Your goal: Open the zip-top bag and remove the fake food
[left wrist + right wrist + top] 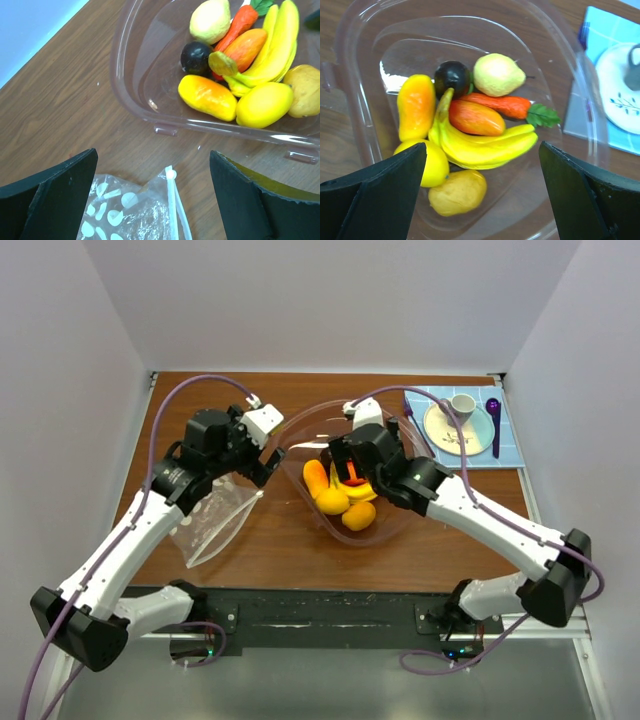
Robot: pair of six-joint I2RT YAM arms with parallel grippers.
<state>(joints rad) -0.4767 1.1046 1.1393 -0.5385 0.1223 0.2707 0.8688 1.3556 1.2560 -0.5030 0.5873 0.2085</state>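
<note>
Top external view: the brown table [290, 540] is closed in by white walls [330, 310] on the left, back and right, and only its near edge, where the arm bases sit, is open. One large clear bowl [318, 412] takes up the middle, leaving a bare strip of wood in front of it. The one zip-top bag [212, 520] lies flat on the table to the bowl's left, near the left edge. The left gripper [153, 165] hangs over the bag's end nearest the bowl, fingers spread wide and gripping nothing, with the bowl's rim just beyond them. The right gripper [482, 150] hovers above the bowl, its fingers also wide apart and empty. The fake food [470, 130] lies heaped in the bowl, eight pieces: a carrot [502, 105], a banana bunch [480, 145], a dark plum [451, 75], a pale pear [497, 75], a potato [457, 192], a yellow lemon [435, 162], an orange-yellow fruit [415, 105] and a red-orange fruit [476, 118]. At the far right corner, a blue placemat [510, 445] holds two plates [450, 435], one cup [462, 403] and one purple spoon [494, 425], close behind the right arm.
</note>
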